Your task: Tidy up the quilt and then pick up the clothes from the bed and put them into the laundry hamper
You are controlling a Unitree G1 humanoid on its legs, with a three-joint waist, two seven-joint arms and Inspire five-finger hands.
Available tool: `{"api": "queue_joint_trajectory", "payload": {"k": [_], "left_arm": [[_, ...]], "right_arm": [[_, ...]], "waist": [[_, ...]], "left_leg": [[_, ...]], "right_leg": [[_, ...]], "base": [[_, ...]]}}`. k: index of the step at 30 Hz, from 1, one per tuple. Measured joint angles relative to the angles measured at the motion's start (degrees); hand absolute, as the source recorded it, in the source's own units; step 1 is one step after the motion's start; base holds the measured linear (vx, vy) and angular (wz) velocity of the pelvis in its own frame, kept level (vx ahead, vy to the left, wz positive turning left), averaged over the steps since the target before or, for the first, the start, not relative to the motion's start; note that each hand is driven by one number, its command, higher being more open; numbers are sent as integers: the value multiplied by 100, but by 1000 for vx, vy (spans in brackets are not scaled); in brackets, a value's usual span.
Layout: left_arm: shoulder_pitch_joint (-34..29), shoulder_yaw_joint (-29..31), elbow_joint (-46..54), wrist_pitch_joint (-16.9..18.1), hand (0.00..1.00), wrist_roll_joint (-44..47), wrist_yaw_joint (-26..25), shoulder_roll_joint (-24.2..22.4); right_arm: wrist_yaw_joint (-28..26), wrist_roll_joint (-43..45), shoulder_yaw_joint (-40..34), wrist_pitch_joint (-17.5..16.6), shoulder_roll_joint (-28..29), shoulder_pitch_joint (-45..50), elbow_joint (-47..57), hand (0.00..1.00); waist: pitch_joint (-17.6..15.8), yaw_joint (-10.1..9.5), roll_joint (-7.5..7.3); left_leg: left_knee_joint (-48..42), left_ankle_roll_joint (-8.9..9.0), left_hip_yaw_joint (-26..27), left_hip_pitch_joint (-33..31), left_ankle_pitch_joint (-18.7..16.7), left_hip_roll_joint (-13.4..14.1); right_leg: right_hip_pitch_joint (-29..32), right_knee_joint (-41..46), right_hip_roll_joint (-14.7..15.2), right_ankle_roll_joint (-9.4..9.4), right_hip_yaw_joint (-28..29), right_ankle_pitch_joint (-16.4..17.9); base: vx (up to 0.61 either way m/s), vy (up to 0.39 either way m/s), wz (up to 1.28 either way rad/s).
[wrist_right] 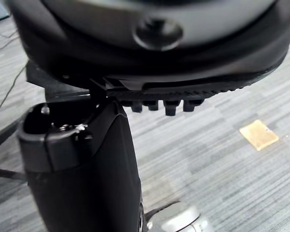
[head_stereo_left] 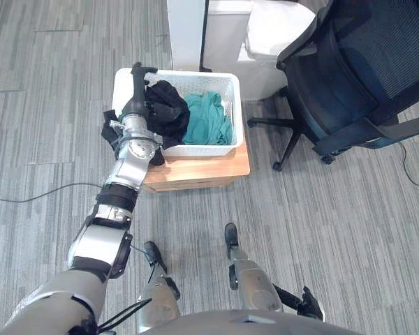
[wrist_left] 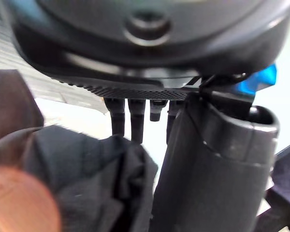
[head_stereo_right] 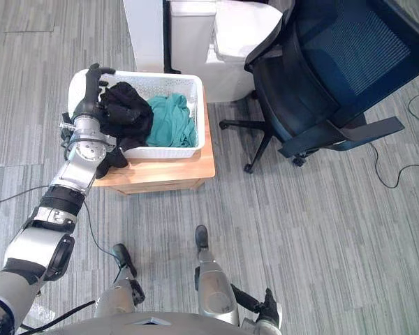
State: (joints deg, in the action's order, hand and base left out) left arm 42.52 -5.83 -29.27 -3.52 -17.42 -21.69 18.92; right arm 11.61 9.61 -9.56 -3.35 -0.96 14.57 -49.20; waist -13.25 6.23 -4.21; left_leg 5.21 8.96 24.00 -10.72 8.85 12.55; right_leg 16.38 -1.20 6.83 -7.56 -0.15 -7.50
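A white laundry hamper [head_stereo_left: 204,149] stands on a low wooden table [head_stereo_left: 202,169]. A teal garment [head_stereo_left: 208,118] lies inside it. A black garment [head_stereo_left: 167,108] is heaped on the hamper's left part, and some of it hangs over the left rim. My left hand [head_stereo_left: 137,91] reaches along that left rim, right beside the black garment, with its fingers straight and open. In the left wrist view the black cloth [wrist_left: 87,179] bunches against the thumb [wrist_left: 212,169]. My right hand [wrist_right: 82,169] hangs over the bare floor, relaxed and holding nothing.
A dark blue office chair [head_stereo_left: 363,77] stands to the right of the table, its wheeled base [head_stereo_left: 286,143] close to the table's corner. White furniture [head_stereo_left: 265,35] sits behind the hamper. Grey carpeted floor surrounds the table.
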Motion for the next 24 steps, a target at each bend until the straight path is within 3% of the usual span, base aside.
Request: {"api": "queue_joint_trajectory", "payload": {"k": [4, 14, 19, 22, 24], "left_arm": [[-467, 139, 1289, 391, 100, 681, -195, -289], [-2249, 749, 3029, 1173, 100, 2451, -387, -1164], [-3462, 921, 2749, 1431, 100, 2852, -84, -1352], [-4208, 1071, 1664, 1411, 100, 3053, 299, -1466], [-4782, 1312, 608, 1182, 100, 3192, 676, -1642]], "right_arm": [[-27, -11, -121, 40, 29, 0, -43, 100], [-112, -258, -583, 317, 22, -211, -748, 100], [-107, -487, -674, 469, 29, -240, -900, 100], [-110, -660, -659, 542, 0, -315, -894, 100], [-114, -716, -536, 544, -51, -379, -871, 100]], "waist": [[-8, 4, 21], [84, -75, 61], [356, -180, 74], [468, -288, 100], [627, -360, 122]], "left_leg": [[1, 30, -80, 126, -21, 5], [1, 57, -197, 664, -88, -6], [0, 60, -197, 905, -132, 2], [1, 69, -173, 1172, -209, 7], [1, 83, -150, 1246, -249, 5]], "right_leg": [[-179, -10, -5, 3, -102, 23], [-817, -100, -35, -32, -149, 167], [-1099, -112, -40, -34, -253, 238], [-1360, -111, -37, -15, -284, 328], [-1436, -112, -26, 6, -299, 393]], "base": [[-29, -16, 9], [15, -8, 6], [59, -6, 5], [19, 0, 1], [0, 0, 0]]}}
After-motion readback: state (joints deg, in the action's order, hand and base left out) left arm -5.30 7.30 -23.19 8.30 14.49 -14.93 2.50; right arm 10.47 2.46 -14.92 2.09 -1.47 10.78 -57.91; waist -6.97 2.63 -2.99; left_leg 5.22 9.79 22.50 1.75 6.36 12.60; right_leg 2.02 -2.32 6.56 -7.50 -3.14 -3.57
